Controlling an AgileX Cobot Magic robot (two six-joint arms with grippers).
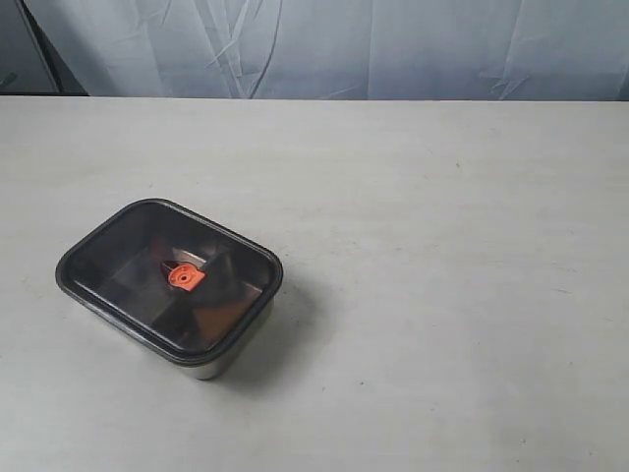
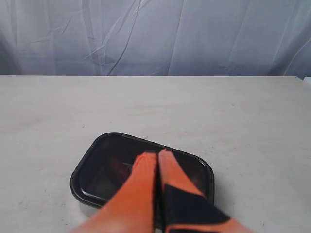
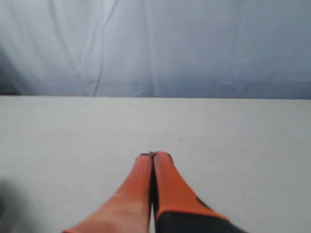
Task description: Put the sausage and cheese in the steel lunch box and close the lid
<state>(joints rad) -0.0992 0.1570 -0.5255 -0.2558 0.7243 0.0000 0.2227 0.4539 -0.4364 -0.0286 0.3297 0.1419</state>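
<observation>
The steel lunch box (image 1: 211, 366) stands at the left of the table with the dark smoky lid (image 1: 118, 256) lying flat on it, its small orange valve (image 1: 184, 278) in the centre. Through the lid (image 2: 99, 160) a reddish shape shows faintly inside; sausage and cheese cannot be made out for sure. My left gripper (image 2: 157, 154) is shut and empty, held over the lid. My right gripper (image 3: 153, 155) is shut and empty above bare table. Neither gripper appears in the exterior view.
The pale table (image 1: 452, 246) stretches wide to the right of the box. A wrinkled grey-blue curtain (image 1: 393, 44) hangs behind the table's far edge.
</observation>
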